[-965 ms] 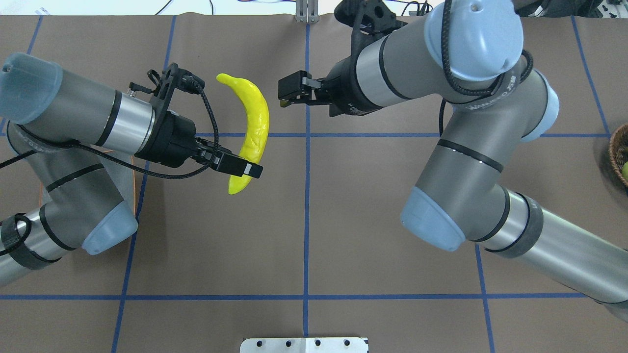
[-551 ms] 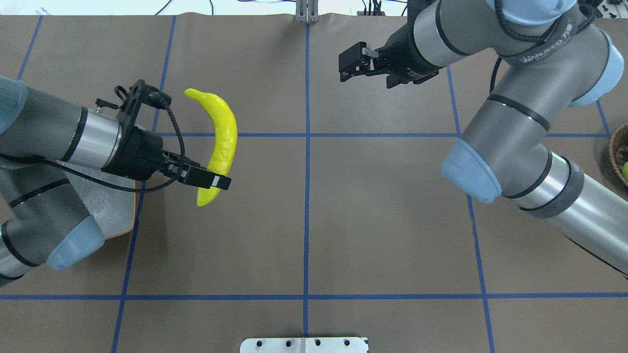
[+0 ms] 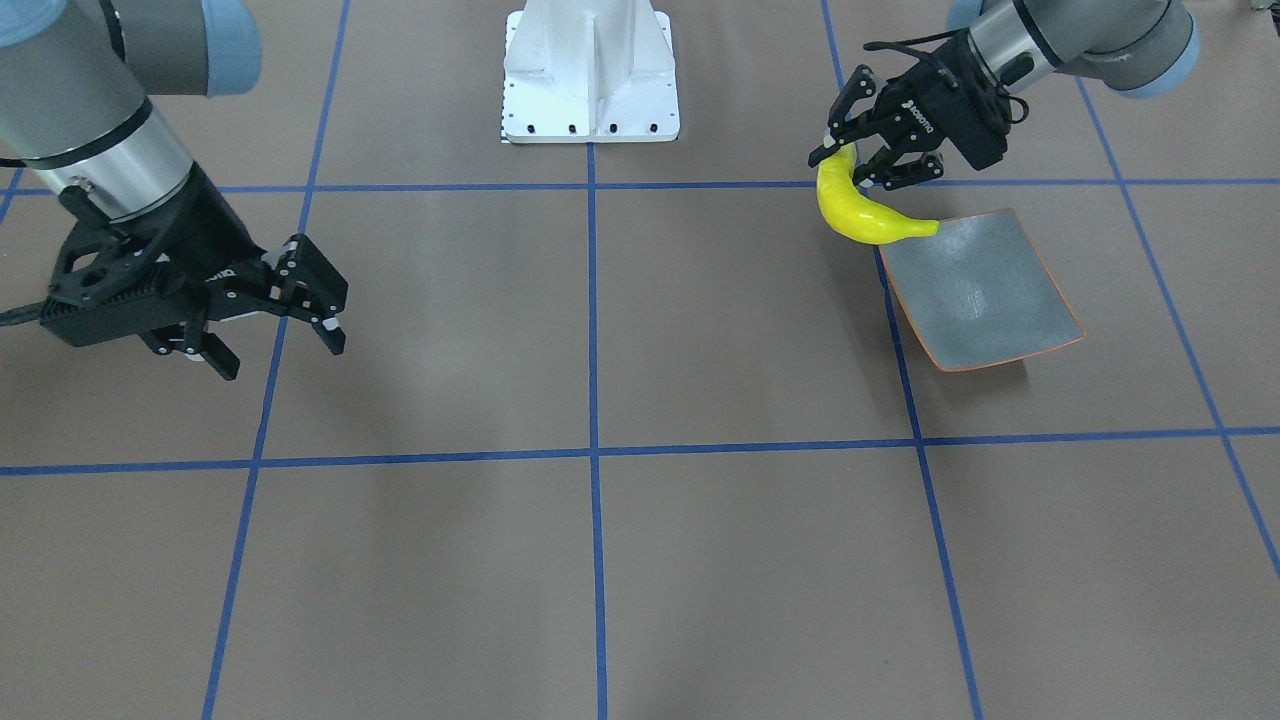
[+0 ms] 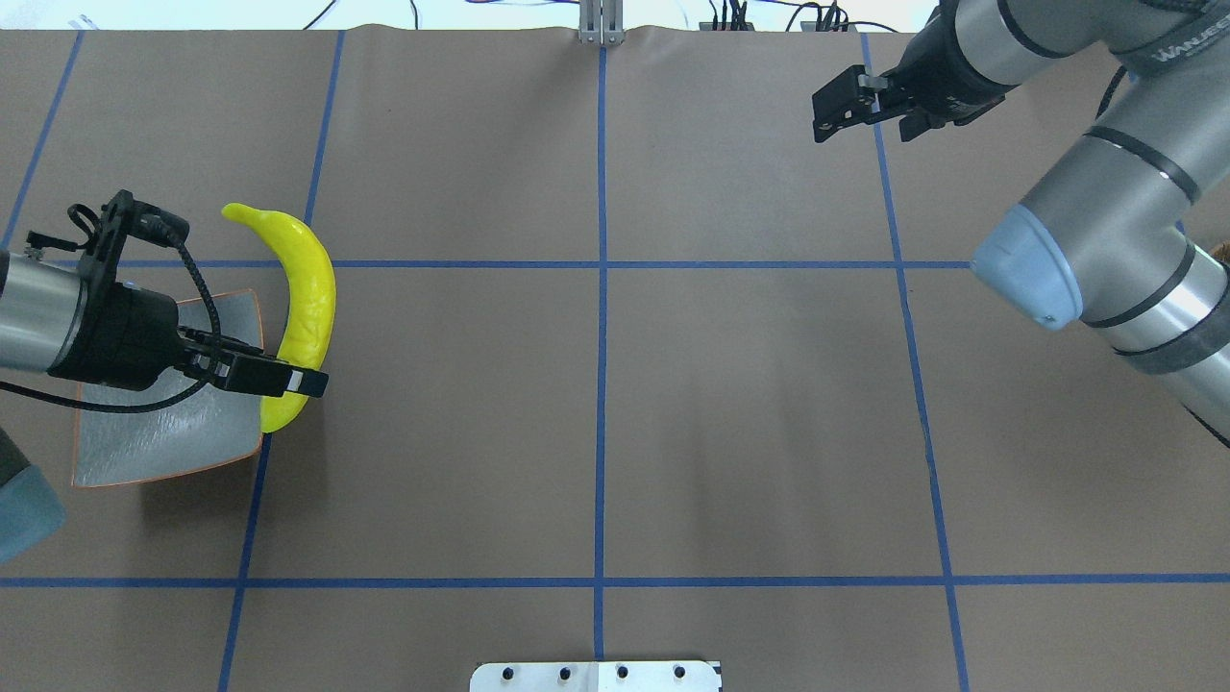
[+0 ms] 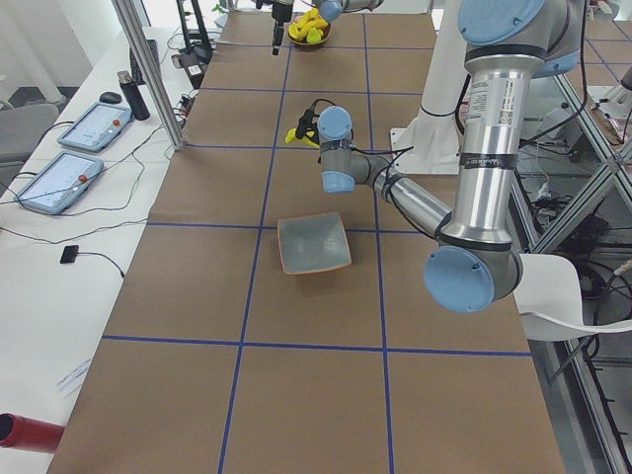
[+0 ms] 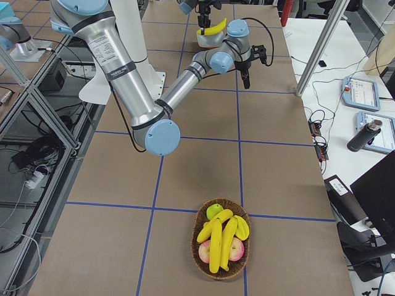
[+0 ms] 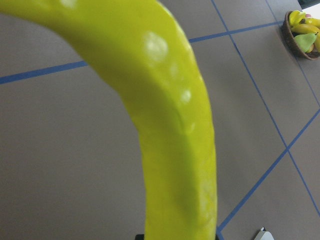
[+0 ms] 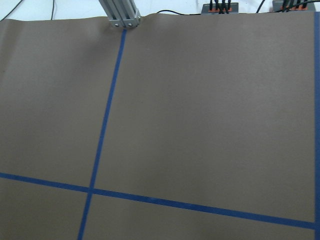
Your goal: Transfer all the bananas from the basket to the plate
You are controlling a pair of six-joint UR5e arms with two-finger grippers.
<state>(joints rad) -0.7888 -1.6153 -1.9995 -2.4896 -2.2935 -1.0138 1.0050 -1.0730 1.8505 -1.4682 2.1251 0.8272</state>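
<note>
The left gripper (image 4: 300,383) is clamped on one end of a banana (image 4: 312,288), and the long free part juts out sideways from the fingers. The plate (image 4: 163,442) lies below it, back toward the wrist. Released here, the banana would likely hit the rim, tip and roll onto the table. Far to its right, the right gripper (image 3: 283,352) hangs spread and empty. Count: one banana held, what look like four in the one basket (image 6: 196,259), none on the one plate.
</note>
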